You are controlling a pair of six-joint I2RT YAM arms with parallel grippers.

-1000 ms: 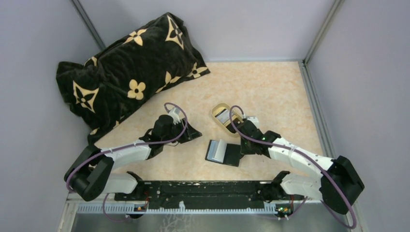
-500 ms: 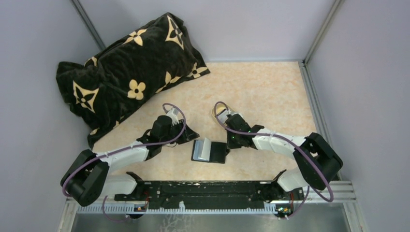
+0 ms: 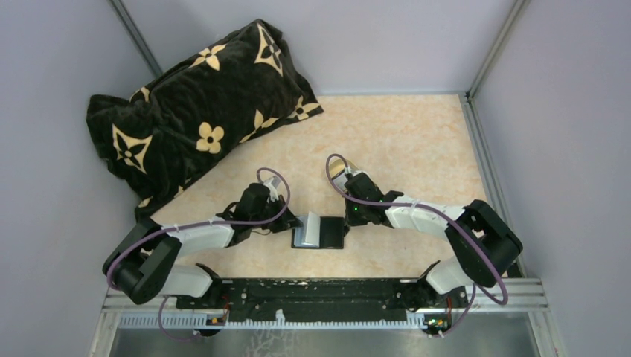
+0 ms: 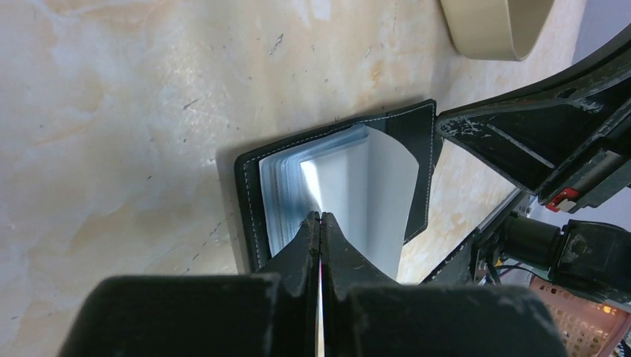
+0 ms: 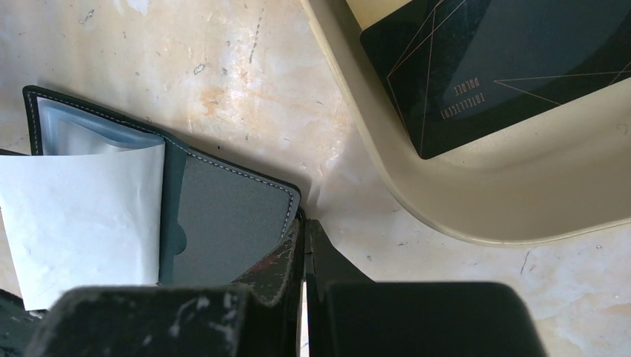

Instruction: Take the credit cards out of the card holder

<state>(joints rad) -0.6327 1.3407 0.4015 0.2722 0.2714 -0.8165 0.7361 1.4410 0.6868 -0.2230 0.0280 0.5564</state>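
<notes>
The black card holder [image 3: 331,234] lies open on the table between the arms. A pale whitish card [image 3: 310,227] stands up from its left half, over a stack of bluish sleeves [image 4: 286,175]. My left gripper [image 3: 295,222] is shut, its tips [image 4: 321,217] pinching the near edge of the pale card [image 4: 364,193]. My right gripper [image 3: 348,216] is shut on the right edge of the card holder's grey inner flap [image 5: 223,223], with its tips [image 5: 303,223] at the flap's corner. No orange-yellow card is in view.
A gold-rimmed oval tray [image 5: 417,193] holding a black card [image 5: 506,67] sits just behind the right gripper, and its rim shows in the left wrist view [image 4: 491,33]. A big black flowered pillow [image 3: 193,111] lies at the back left. Grey walls enclose the table.
The right gripper has drawn the card holder to the left. The left gripper has moved down onto it, and the pale card now stands up at its tips.
</notes>
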